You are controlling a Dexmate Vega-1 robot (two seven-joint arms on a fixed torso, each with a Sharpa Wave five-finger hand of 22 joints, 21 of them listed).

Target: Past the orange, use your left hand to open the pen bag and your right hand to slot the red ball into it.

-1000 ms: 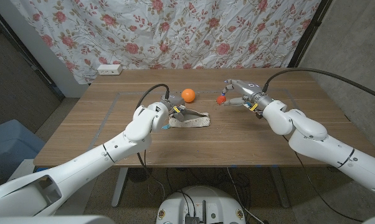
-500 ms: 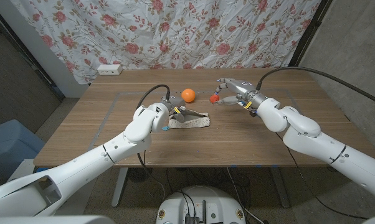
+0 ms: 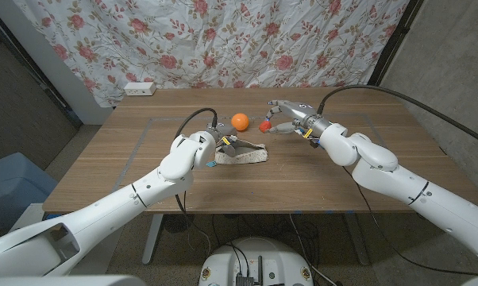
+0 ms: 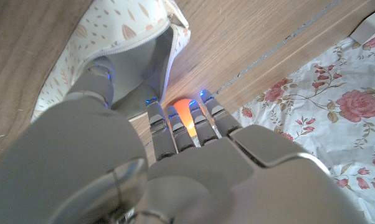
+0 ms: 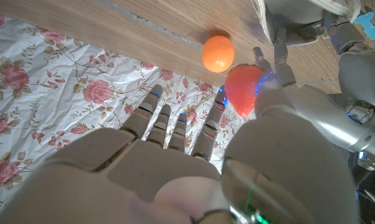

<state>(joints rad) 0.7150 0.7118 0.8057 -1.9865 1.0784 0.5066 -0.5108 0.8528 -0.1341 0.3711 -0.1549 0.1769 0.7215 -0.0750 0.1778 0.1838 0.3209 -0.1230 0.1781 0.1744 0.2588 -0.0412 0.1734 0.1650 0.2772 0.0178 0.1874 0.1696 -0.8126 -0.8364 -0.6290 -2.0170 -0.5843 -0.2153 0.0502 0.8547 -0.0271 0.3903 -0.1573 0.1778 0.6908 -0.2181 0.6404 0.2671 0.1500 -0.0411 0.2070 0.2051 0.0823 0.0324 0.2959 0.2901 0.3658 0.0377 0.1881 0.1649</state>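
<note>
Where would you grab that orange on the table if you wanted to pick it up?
The orange is round, so no side grips better. It sits free on the table, its top clear. The pen bag lies in front and the red ball in the right hand is close beside, so probably from above, fingers around its middle.

Lighting even and diffuse from overhead; worktop (image 3: 144, 167) moderately bright, room corners at far left and right dim. Shadows faint. Head view sharp. Wrist views: left hand (image 4: 175, 180) and right hand (image 5: 175, 174) close, soft-focused, edges stretched.
</note>
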